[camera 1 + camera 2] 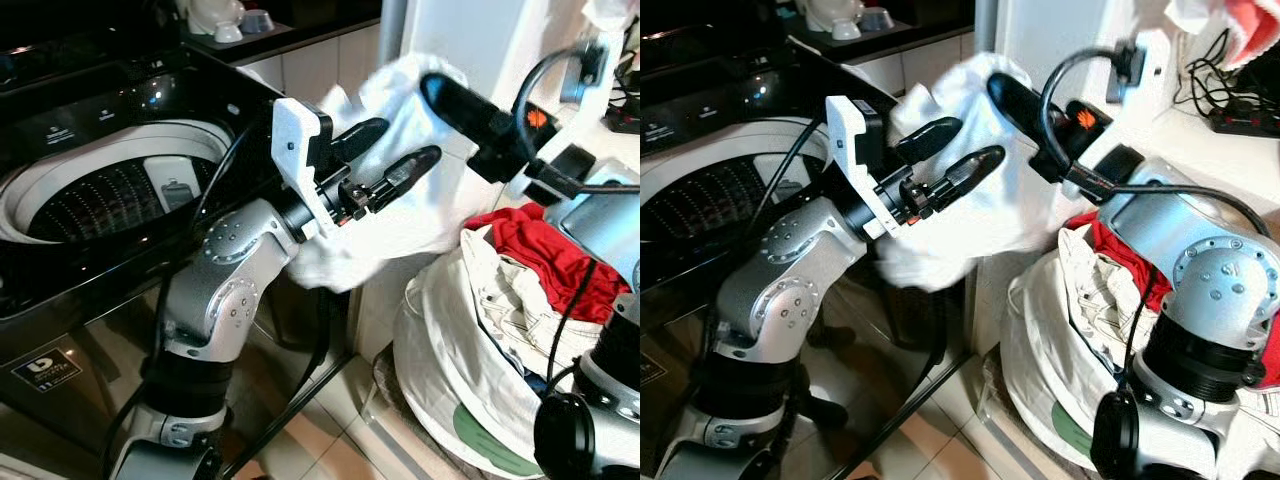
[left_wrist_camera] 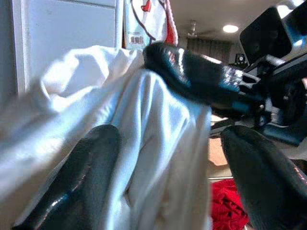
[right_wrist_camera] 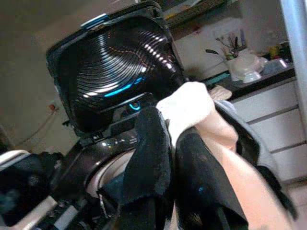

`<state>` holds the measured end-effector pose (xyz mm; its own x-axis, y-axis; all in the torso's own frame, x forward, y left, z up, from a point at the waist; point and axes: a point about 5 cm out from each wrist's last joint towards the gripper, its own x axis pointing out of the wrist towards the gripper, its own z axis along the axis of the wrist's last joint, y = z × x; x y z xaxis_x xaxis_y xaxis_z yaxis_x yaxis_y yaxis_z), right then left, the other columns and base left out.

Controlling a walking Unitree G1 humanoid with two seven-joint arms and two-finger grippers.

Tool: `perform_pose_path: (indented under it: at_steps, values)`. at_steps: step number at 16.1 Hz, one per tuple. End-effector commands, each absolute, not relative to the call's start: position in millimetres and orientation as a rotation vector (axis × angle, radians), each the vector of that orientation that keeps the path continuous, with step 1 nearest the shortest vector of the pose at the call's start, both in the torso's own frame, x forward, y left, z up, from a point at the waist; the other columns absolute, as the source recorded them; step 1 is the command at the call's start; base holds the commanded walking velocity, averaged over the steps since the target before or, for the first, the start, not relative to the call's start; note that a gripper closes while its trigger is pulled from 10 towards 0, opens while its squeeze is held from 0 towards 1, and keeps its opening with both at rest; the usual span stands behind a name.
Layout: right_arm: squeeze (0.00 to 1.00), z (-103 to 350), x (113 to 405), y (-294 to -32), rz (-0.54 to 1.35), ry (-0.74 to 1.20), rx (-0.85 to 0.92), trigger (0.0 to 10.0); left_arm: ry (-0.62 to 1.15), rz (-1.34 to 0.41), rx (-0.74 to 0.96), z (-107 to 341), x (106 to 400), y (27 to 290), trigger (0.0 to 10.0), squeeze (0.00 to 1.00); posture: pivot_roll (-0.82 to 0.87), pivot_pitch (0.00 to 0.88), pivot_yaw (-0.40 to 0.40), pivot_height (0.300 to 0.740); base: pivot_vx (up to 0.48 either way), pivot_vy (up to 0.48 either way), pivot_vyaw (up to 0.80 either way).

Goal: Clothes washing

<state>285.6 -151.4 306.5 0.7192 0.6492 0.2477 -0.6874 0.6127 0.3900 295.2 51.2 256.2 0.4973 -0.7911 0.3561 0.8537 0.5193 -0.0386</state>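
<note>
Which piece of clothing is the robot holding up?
The white garment, pinched by the right gripper beside the washer. The red one lies in the laundry bag.
</note>
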Motion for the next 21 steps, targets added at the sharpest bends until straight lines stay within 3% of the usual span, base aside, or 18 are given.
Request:
perform_pose_path:
  at_steps: [1, 5, 8, 21]
  values:
    - [0.0, 316, 279, -146, 0.818, -0.119, 0.478, 0.0, -0.305, -0.994, -0.208, 253, 297, 49, 10.0, 0.0, -0.11, 0.0, 0.014, 0.74, 0.0, 0.0, 0.0]
    - [0.0, 319, 277, -138, 0.852, -0.115, 0.5, 0.0, -0.28, -0.985, -0.096, 242, 297, 40, 10.0, 0.0, -0.11, 0.0, 0.014, 0.74, 0.0, 0.0, 0.0]
    - [0.0, 322, 276, -136, 0.858, -0.12, 0.509, 0.0, -0.262, -0.903, -0.04, 237, 308, 44, 0.0, 0.0, -0.11, 0.0, 0.015, 0.74, 0.0, 0.0, 0.0]
    - [0.0, 321, 275, -139, 0.831, -0.108, 0.512, 0.0, -0.274, -0.836, -0.048, 236, 315, 55, 0.0, 0.0, -0.11, 0.0, 0.014, 0.74, 0.0, 0.0, 0.0]
